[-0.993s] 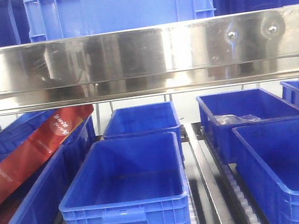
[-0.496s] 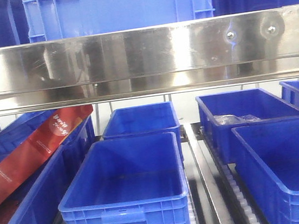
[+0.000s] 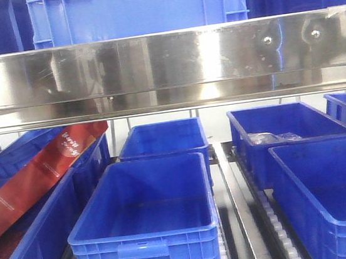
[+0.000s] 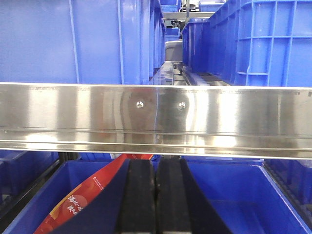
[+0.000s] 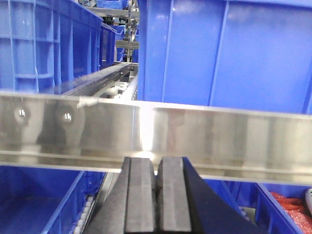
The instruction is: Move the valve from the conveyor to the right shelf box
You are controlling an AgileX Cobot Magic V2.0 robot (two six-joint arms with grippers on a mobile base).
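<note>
The valve and the conveyor are out of view in every frame. My left gripper point(image 4: 156, 163) is shut and empty; its black pads meet just below a steel shelf rail point(image 4: 156, 117). My right gripper point(image 5: 157, 161) is also shut, with nothing seen between its pads, and it points at the same kind of rail point(image 5: 146, 136). Neither gripper shows in the front view. Blue shelf boxes sit on the lower level: a front middle box point(image 3: 142, 236) and a front right box point(image 3: 326, 143), both with bare floors.
The steel rail point(image 3: 153, 69) crosses the whole front view, with blue boxes above it. A red packet point(image 3: 39, 174) leans in the left box and also shows in the left wrist view point(image 4: 92, 190). The rear right box holds clear plastic point(image 3: 268, 136). Roller tracks run between the boxes.
</note>
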